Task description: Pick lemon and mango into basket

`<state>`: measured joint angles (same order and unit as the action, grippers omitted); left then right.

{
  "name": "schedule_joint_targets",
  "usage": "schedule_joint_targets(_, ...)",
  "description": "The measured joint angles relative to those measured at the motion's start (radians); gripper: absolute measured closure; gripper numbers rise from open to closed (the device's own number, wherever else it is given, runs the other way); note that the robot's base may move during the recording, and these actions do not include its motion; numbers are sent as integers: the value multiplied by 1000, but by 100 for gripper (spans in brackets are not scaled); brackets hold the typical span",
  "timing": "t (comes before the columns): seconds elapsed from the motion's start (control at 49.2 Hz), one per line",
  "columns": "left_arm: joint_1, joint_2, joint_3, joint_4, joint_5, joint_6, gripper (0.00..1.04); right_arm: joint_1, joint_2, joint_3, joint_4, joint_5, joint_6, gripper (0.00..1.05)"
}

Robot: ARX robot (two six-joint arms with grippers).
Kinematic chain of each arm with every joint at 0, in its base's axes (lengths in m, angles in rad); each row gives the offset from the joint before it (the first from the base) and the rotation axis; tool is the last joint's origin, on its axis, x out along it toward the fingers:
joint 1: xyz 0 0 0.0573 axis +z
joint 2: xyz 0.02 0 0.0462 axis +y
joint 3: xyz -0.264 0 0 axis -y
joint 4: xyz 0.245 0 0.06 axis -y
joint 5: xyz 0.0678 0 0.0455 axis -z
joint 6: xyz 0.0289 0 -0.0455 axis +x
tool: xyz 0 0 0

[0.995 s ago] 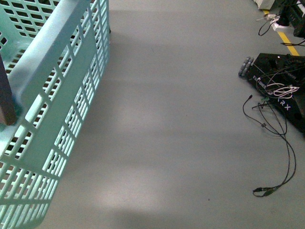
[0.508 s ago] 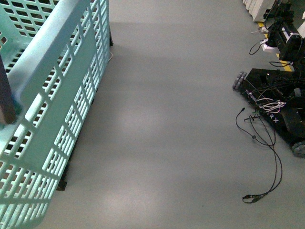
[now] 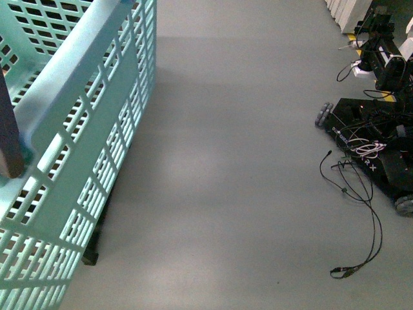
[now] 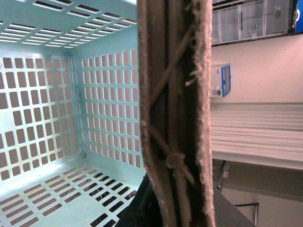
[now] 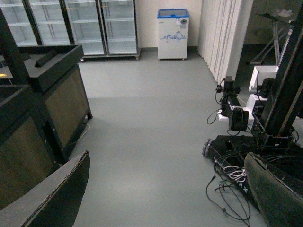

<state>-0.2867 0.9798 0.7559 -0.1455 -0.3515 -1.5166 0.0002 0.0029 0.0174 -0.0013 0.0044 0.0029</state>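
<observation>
Holding nothing in the right gripper [image 5: 168, 163], fingers [image 5: 49, 196] spread wide over gray floor [image 5: 142, 118]. Cannot tell how the left gripper [image 4: 177, 213] stands, with the brown handle [image 4: 175, 94] right up close to it and the blue basket [image 4: 57, 94] just behind.

Basket [image 3: 71, 71] runs off the front view's left edge; its handle [image 4: 173, 94] (right against the left wrist camera) hides the wall behind.
</observation>
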Motion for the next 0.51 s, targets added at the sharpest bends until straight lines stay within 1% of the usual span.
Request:
schedule_joint_targets(0.081,0,0,0,0,11,-5,99,0,0,0,0,-1,0,9)
schedule_joint_targets(0.264,2,0,0,0,-10,-2,99,0,1,0,0,-1,0,9)
schedule_joint_targets(0.508,2,-2,0,0,-8,-2,99,0,1,0,0,-2,0,9)
